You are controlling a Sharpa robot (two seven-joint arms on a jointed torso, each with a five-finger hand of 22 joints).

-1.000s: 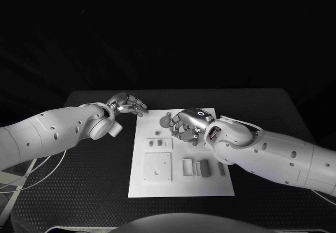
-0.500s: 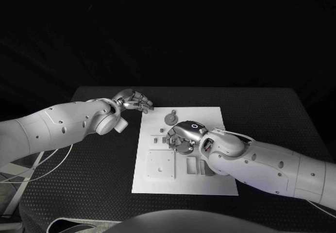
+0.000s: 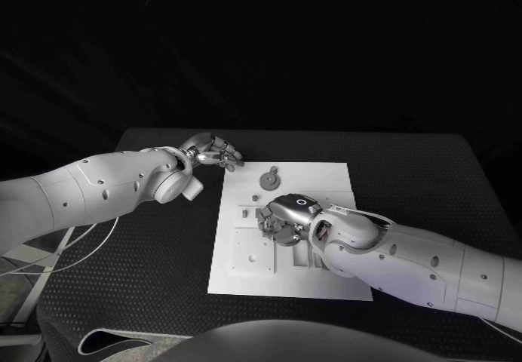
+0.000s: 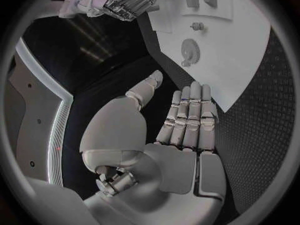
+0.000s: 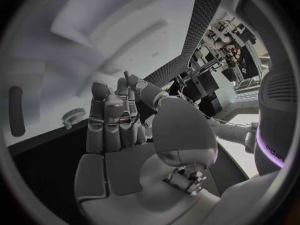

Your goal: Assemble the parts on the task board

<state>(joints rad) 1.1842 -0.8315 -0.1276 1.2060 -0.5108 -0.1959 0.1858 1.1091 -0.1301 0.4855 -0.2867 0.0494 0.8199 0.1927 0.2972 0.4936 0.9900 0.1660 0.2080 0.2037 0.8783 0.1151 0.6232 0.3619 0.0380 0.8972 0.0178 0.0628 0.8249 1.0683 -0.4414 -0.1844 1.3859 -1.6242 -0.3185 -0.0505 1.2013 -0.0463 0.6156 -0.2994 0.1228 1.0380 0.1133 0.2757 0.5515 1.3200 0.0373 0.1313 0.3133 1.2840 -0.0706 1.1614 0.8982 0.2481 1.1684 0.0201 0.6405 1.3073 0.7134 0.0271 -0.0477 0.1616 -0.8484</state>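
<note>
Over task board (image 3: 327,188), right robot hand (image 3: 280,220) palm-down, fingers curled

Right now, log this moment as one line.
left robot hand: open, off task board corner | right robot hand: over board middle, grasp unclear | gear part: lying untouched

White task board (image 3: 327,181) (grey parts (image 3: 268,179)) on black table (image 3: 413,173).

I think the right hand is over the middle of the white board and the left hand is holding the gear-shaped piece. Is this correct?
Not quite. The left hand holds nothing: in the left wrist view its fingers are straight and bare, over the black table beside the white board. The gear-shaped piece lies on the board, apart from that hand. The right hand is indeed over the board's middle.
</note>
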